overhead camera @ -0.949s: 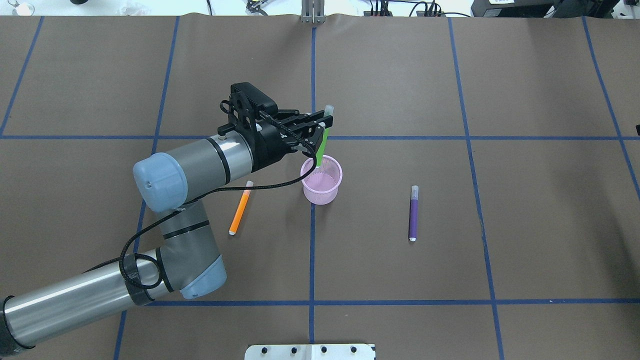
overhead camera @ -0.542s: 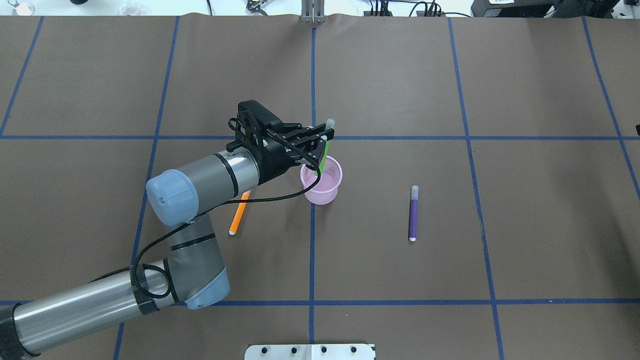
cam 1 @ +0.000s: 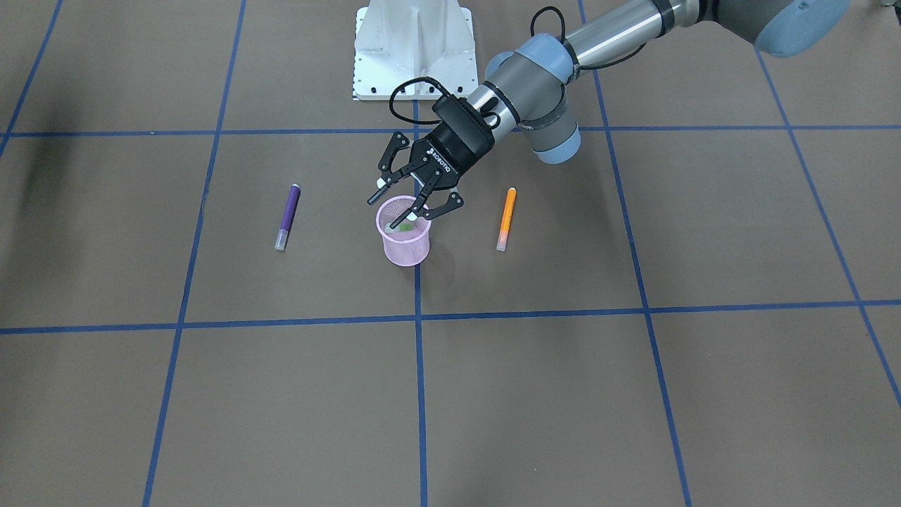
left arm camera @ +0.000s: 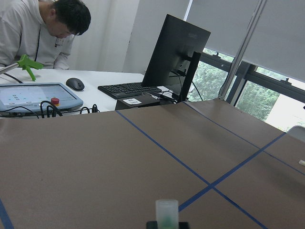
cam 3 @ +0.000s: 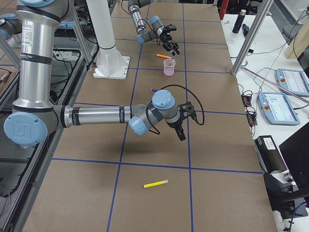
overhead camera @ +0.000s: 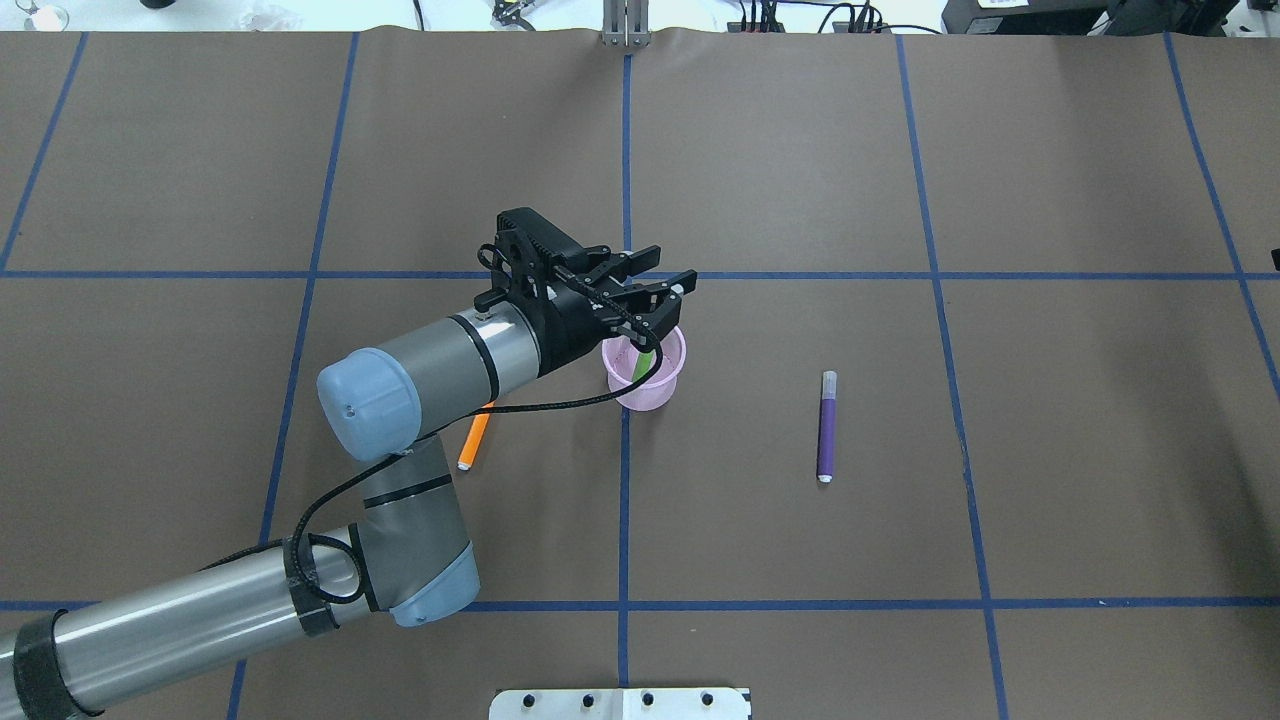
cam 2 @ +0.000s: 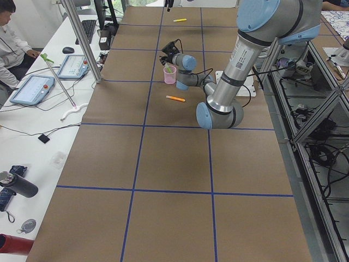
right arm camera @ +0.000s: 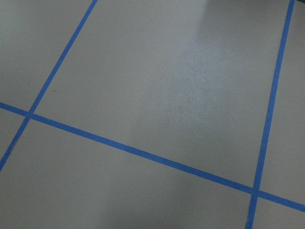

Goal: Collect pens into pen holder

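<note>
One pen holder point(cam 1: 406, 251), four pens: green pen point(cam 1: 407, 227) inside it, beneath the wide-spread left claw point(cam 1: 402, 210). Orange pen point(cam 1: 506, 218) and purple pen point(cam 1: 287, 215) flank the claw on open tabletop point(cam 1: 563, 394); yellow pen point(cam 3: 156, 183) lies far off. Right claw point(cam 3: 181, 135): empty; open or closed, cannot tell.

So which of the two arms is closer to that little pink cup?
Left. The left gripper hangs open just above the pink cup, which holds a green pen. The right gripper is far off along the table.
</note>
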You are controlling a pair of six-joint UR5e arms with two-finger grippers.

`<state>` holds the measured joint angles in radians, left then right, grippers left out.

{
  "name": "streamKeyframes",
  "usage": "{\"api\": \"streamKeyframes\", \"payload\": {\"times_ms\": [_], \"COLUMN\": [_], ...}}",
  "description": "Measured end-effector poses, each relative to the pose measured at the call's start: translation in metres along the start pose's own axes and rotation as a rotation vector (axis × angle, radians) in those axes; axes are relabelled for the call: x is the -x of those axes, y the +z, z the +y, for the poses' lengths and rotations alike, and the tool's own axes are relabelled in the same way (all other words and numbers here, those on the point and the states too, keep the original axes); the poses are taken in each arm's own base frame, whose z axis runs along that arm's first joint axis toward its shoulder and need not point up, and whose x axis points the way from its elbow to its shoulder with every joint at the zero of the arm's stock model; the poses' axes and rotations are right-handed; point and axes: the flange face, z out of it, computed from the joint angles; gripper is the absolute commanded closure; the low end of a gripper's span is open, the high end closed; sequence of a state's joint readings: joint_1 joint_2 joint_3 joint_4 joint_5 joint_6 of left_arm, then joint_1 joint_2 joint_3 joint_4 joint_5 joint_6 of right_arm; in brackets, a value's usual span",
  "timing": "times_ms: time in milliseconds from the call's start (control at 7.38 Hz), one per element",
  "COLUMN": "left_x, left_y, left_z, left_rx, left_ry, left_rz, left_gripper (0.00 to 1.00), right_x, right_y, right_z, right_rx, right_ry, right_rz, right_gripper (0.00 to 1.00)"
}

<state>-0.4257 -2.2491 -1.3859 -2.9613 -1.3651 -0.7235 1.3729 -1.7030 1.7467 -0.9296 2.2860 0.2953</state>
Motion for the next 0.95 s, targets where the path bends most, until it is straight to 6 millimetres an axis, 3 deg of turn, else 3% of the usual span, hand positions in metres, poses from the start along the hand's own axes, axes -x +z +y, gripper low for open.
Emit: {"api": "streamKeyframes", "payload": {"times_ms": [271,407,542,678,949], "left_x": [-0.003,0.009,0.036,0.074,0.168], "left_y": [-0.004,-0.012,-0.035,-0.074,-0.173], "left_z": [0.004,0.003,-0.007,-0.026,-0.097], "left_rx": [0.001,0.033,0.108,0.225,0.503], "left_ry": [-0.006,0.009,0.033,0.051,-0.010], "left_rz": [-0.007,-0.025,-0.056,-0.101,-0.224], "left_gripper": [0.00,0.00,0.00,0.00,0.00], "right_x": [-0.002,-0.005,-0.009,-0.014,-0.037], "right_y": [0.001,0.002,0.003,0.004,0.007], "right_z": [0.003,0.007,0.014,0.025,0.054], "right_rx": [0.005,0.011,0.021,0.034,0.068], "right_ry": [-0.001,0.001,0.009,0.022,0.007], "right_rz": [0.001,0.002,0.006,0.011,0.033], "right_gripper": [0.01,0.01,0.01,0.01,0.01]}}
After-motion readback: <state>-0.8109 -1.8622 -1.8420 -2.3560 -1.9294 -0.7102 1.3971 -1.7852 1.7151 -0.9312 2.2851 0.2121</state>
